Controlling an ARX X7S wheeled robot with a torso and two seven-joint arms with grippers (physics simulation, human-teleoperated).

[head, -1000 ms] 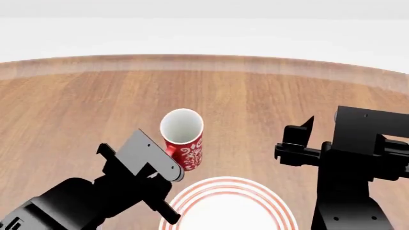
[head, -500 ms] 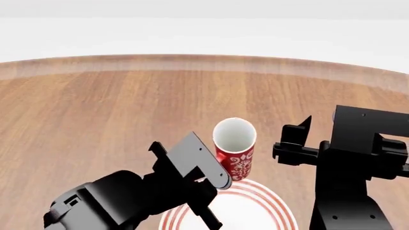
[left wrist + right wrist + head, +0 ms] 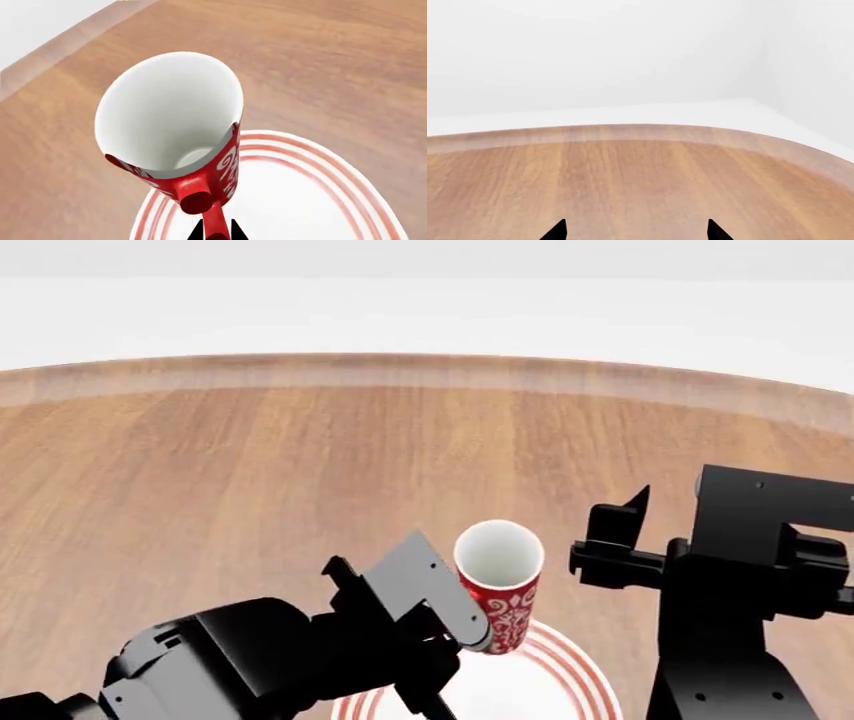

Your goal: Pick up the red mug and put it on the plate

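Observation:
The red mug (image 3: 502, 590), red with a white swirly pattern and white inside, stands upright over the far rim of the plate (image 3: 577, 672), a white plate with red rings. My left gripper (image 3: 216, 233) is shut on the mug's red loop handle (image 3: 212, 220); in the left wrist view the red mug (image 3: 173, 125) hangs above the plate (image 3: 313, 200). I cannot tell whether the mug's base touches the plate. In the head view my left gripper (image 3: 467, 635) is plainly visible beside the mug. My right gripper (image 3: 636, 231) is open with nothing between its fingertips, and in the head view it (image 3: 607, 540) stays right of the mug.
The round wooden table (image 3: 267, 460) stretches ahead with its curved far edge (image 3: 400, 365) against a white background. My right arm (image 3: 747, 600) stands close to the right of the plate.
My left arm has carried the mug to the right and down, from left of the plate to above its far rim. The right arm has stayed still.

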